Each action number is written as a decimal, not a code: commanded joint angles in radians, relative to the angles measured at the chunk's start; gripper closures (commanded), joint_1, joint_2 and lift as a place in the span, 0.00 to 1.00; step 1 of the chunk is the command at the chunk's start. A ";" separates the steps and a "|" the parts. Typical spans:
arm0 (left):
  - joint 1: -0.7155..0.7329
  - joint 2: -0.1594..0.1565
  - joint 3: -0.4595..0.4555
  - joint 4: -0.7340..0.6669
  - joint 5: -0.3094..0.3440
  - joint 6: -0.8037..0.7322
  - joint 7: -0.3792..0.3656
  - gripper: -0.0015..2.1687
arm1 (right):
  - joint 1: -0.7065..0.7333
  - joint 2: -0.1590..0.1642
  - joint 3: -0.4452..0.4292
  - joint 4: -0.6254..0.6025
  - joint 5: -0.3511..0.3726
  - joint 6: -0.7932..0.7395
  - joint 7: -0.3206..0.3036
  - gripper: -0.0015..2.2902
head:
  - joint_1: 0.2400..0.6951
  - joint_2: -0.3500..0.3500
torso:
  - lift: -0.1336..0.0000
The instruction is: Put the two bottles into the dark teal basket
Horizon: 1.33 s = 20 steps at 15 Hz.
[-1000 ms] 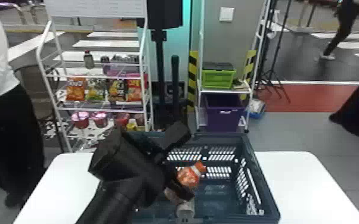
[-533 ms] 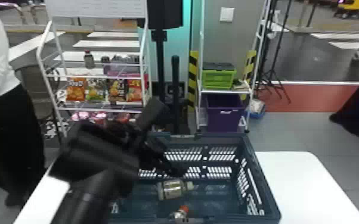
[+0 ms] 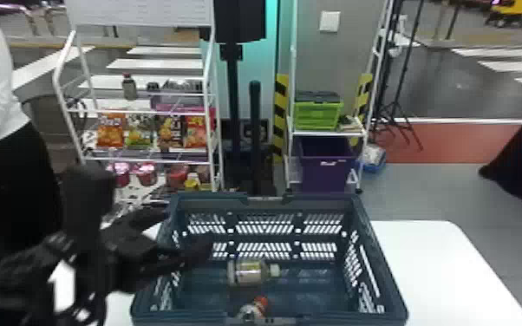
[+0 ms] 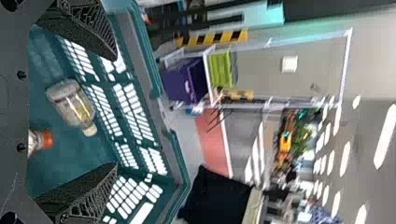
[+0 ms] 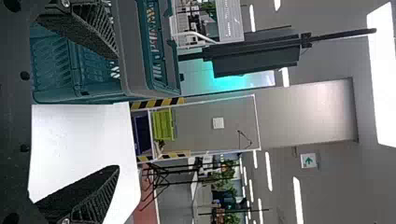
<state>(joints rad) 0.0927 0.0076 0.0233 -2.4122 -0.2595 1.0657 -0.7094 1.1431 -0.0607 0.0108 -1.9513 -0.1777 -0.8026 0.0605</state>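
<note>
The black left gripper (image 4: 116,112) is seen over the dark teal plastic basket (image 3: 325,200), its fingers spread with nothing between. Inside, the clear bottle with a pale cap (image 3: 247,272) is laid on its side, long axis left to right, cap rightward; the orange-capped bottle (image 3: 249,311), partly hidden by the near wall, is pointed cap-away and slightly right, its tilt unclear. Both are judged light, smooth and slightly yielding, best gripped mid-body. The right gripper's (image 5: 116,113) fingers are parted, empty.
</note>
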 commanded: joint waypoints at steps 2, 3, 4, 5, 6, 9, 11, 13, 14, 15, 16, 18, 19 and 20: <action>0.301 -0.010 0.144 -0.153 0.210 -0.207 0.128 0.04 | -0.003 -0.014 -0.006 -0.020 -0.005 0.020 0.004 0.02 | 0.57 0.50 | 1.00; 0.381 -0.010 0.175 -0.165 0.261 -0.330 0.173 0.04 | -0.005 -0.021 -0.006 -0.026 -0.008 0.026 0.010 0.02 | 0.57 0.50 | 1.00; 0.467 -0.010 0.195 -0.168 0.296 -0.453 0.212 0.05 | -0.009 -0.022 -0.006 -0.034 -0.013 0.041 0.028 0.02 | 0.57 0.50 | 1.00; 0.545 -0.010 0.208 -0.166 0.321 -0.560 0.234 0.05 | -0.014 -0.028 -0.006 -0.046 -0.013 0.066 0.032 0.02 | 0.57 0.50 | 1.00; 0.608 -0.010 0.211 -0.146 0.321 -0.667 0.252 0.05 | -0.019 -0.036 -0.006 -0.061 -0.013 0.115 0.045 0.02 | 0.57 0.50 | 1.00; 0.779 -0.010 0.199 0.015 0.322 -1.118 0.354 0.05 | -0.022 -0.053 -0.006 -0.138 -0.003 0.277 0.048 0.02 | 0.57 0.50 | 1.00; 0.835 -0.010 0.168 0.127 0.322 -1.318 0.427 0.05 | -0.022 -0.057 -0.009 -0.192 0.015 0.354 0.050 0.02 | 0.57 0.50 | 1.00; 0.878 -0.010 0.139 0.222 0.322 -1.499 0.461 0.05 | -0.026 -0.060 -0.012 -0.235 0.034 0.425 0.058 0.02 | 0.57 0.50 | 1.00; 0.898 -0.010 0.113 0.258 0.318 -1.554 0.490 0.05 | -0.031 -0.064 -0.012 -0.250 0.040 0.452 0.058 0.02 | 0.57 0.50 | 1.00; 0.910 -0.010 0.090 0.295 0.310 -1.606 0.510 0.05 | -0.034 -0.065 -0.006 -0.255 0.052 0.461 0.058 0.02 | 0.57 0.50 | 1.00; 0.917 -0.010 0.073 0.338 0.299 -1.674 0.539 0.05 | -0.037 -0.062 -0.002 -0.261 0.061 0.461 0.058 0.02 | 0.57 0.50 | 1.00; 0.923 -0.010 0.056 0.395 0.292 -1.741 0.567 0.05 | -0.043 -0.062 0.001 -0.268 0.069 0.471 0.070 0.02 | 0.57 0.50 | 1.00; 0.927 -0.010 0.056 0.406 0.293 -1.754 0.570 0.05 | -0.045 -0.062 0.003 -0.271 0.070 0.483 0.071 0.02 | 0.57 0.50 | 1.00; 0.929 -0.010 0.056 0.409 0.293 -1.763 0.574 0.05 | -0.048 -0.062 0.003 -0.271 0.072 0.489 0.073 0.02 | 0.57 0.50 | 1.00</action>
<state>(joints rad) 1.0180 0.0077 0.0812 -2.0155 0.0339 -0.6780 -0.1375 1.0992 -0.1228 0.0133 -2.2201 -0.1088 -0.3247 0.1330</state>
